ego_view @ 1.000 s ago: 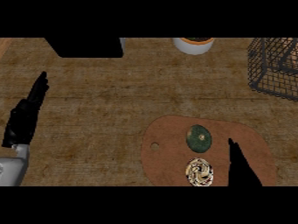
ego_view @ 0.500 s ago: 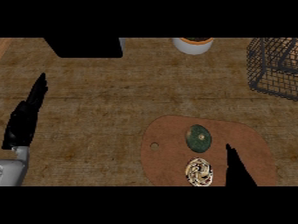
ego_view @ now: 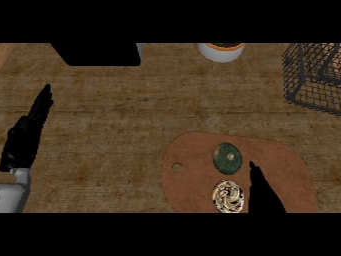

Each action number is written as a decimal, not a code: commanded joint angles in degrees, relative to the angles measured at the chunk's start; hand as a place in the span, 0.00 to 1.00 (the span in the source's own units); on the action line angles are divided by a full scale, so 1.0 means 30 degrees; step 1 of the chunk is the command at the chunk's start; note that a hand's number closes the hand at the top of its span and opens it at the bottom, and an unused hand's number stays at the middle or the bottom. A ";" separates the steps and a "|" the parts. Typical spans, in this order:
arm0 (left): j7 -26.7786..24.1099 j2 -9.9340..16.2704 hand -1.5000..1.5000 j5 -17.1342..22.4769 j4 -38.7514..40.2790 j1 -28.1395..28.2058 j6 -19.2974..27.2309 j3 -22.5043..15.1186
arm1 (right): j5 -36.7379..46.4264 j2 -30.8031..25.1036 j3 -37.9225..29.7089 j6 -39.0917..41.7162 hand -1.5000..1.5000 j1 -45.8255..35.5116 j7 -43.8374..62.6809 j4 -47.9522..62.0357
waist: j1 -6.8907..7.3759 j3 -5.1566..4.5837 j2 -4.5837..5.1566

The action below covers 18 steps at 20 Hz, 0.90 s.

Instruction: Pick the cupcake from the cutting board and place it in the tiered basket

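— Since the earlier frame, the right robot hand sits slightly lower and closer to the cupcake; the left robot hand rests as before at the left, fingers straight.

— Where is the cupcake now?

— On the cutting board, near its lower edge, just left of the right robot hand. The fingers there look straight and pressed together, holding nothing.

— What can go wrong?

— A green round thing lies just above the cupcake. I think the fingers may push it, or close on the wrong one. Also, the tiered basket is well apart, so the carry is long.
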 commanded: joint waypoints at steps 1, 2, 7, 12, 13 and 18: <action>-0.0781 -0.0697 0.50 -0.0645 0.0940 -0.0107 0.0507 -0.0176 | -0.0624 0.0199 -0.0369 -0.1118 0.00 -0.0846 0.3018 0.1624 | -0.0082 0.0000 0.0024; -0.0040 -0.0730 0.50 -0.0649 0.0748 -0.0675 0.0456 -0.0189 | -0.0781 0.0199 0.0044 -0.1538 0.00 -0.1435 0.3119 0.2348 | -0.0053 0.0006 0.0015; -0.0338 -0.0433 0.50 -0.0081 -0.0226 0.0623 -0.0142 0.0279 | -0.1866 0.0200 0.0576 -0.1711 0.00 -0.1639 0.4334 0.1862 | 0.0098 0.0001 -0.0045; 0.0088 -0.0219 0.50 -0.0224 0.0488 -0.0780 -0.0455 0.0575 | -0.1658 0.0183 0.1373 0.0944 1.00 -0.2528 0.2230 0.3800 | 0.0040 -0.0004 -0.0014; -0.0211 -0.1232 0.50 -0.0869 0.0643 -0.0393 0.0194 -0.0266 | -0.1684 -0.0505 0.0787 0.0581 1.00 -0.1700 0.0106 0.4706 | -0.0037 0.0005 -0.0007; -0.0317 -0.0291 0.50 -0.0051 -0.0205 0.0563 -0.0922 0.0689 | -0.2447 0.0174 0.0667 -0.0603 1.00 -0.2523 0.2278 0.2799 | 0.0085 0.0005 -0.0055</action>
